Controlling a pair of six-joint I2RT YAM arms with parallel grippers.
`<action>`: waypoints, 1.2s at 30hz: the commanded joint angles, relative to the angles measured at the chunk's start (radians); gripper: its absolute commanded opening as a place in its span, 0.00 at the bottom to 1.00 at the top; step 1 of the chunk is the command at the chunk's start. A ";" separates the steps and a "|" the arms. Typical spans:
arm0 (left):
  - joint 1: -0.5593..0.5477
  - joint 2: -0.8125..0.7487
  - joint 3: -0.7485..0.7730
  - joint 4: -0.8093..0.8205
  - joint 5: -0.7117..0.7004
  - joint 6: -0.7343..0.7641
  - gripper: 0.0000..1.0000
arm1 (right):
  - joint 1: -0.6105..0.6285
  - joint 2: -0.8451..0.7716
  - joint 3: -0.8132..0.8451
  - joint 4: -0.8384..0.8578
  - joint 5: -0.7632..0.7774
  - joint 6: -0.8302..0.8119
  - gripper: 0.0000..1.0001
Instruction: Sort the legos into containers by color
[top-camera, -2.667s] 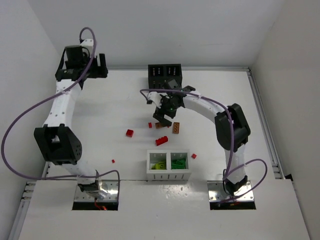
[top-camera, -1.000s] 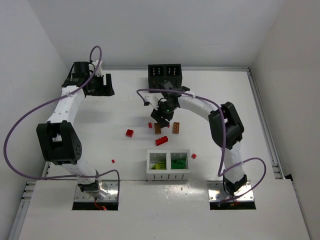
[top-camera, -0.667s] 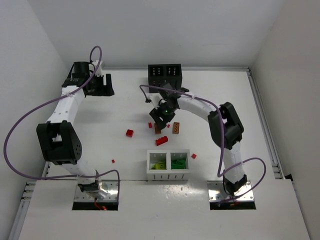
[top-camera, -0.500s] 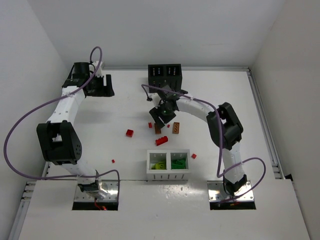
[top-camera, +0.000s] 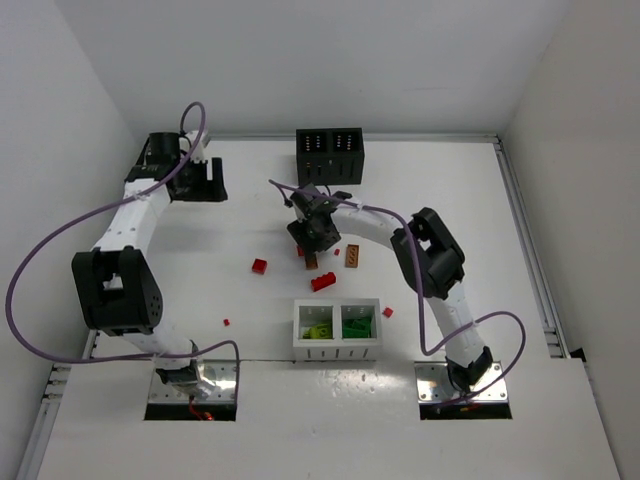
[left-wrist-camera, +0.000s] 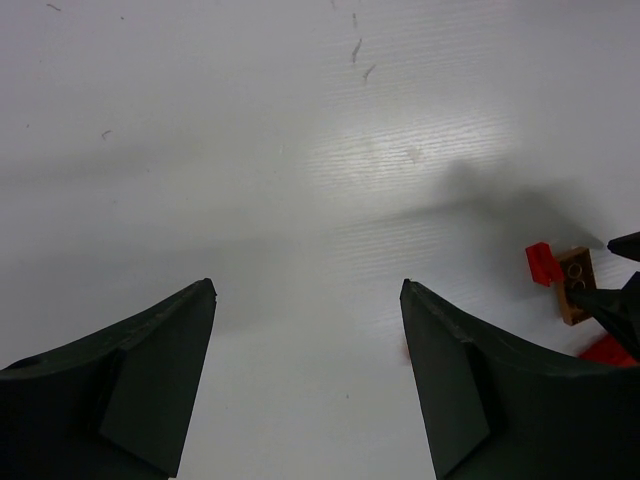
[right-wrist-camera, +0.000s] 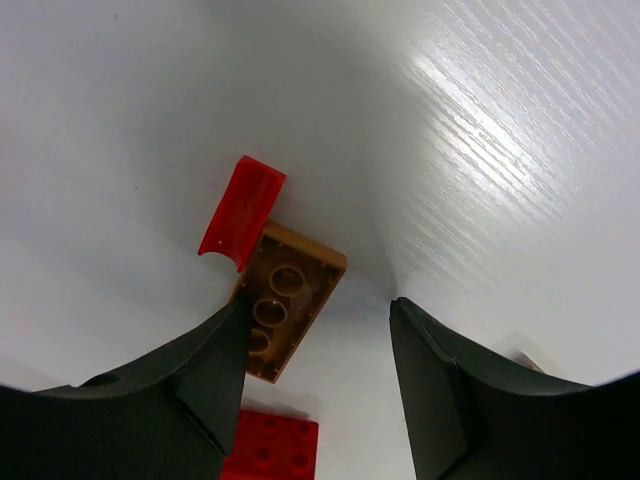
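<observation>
Loose legos lie mid-table: an orange-brown brick (top-camera: 312, 262) lying studs down, a second orange-brown one (top-camera: 353, 257), red bricks (top-camera: 322, 282) (top-camera: 259, 266) and small red bits (top-camera: 387, 312). My right gripper (top-camera: 312, 233) (right-wrist-camera: 318, 303) is open, low over the upside-down orange-brown brick (right-wrist-camera: 290, 298); its left finger (right-wrist-camera: 200, 380) overlaps that brick's edge. A curved red piece (right-wrist-camera: 242, 210) touches the brick's far corner. The white container (top-camera: 337, 349) holds lime green legos (top-camera: 318, 330) on the left and dark green ones (top-camera: 355, 327) on the right. The black container (top-camera: 329, 152) stands at the back. My left gripper (top-camera: 205, 182) (left-wrist-camera: 308, 285) is open over bare table.
A red brick (right-wrist-camera: 270, 450) lies just below the right gripper's fingers. A tiny red piece (top-camera: 226, 322) sits toward the left front. The left wrist view catches the orange-brown brick (left-wrist-camera: 575, 282) and a red piece (left-wrist-camera: 543, 262) at its right edge. Walls close in the table.
My right gripper has shifted left and slightly forward, settling over the upside-down orange-brown brick, and its elbow swung left. The left arm moved down and sideways. That brick has turned and shifted slightly; the other legos lie as before.
</observation>
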 joint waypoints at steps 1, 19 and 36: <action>0.010 -0.066 -0.007 0.020 -0.016 0.014 0.80 | 0.010 0.023 0.041 -0.004 0.026 0.028 0.58; 0.010 -0.024 0.011 0.020 0.018 0.014 0.80 | -0.019 -0.004 -0.012 -0.023 0.083 -0.097 0.00; -0.050 0.052 0.059 0.102 0.090 0.033 0.80 | -0.246 0.006 0.526 0.097 0.246 -0.248 0.00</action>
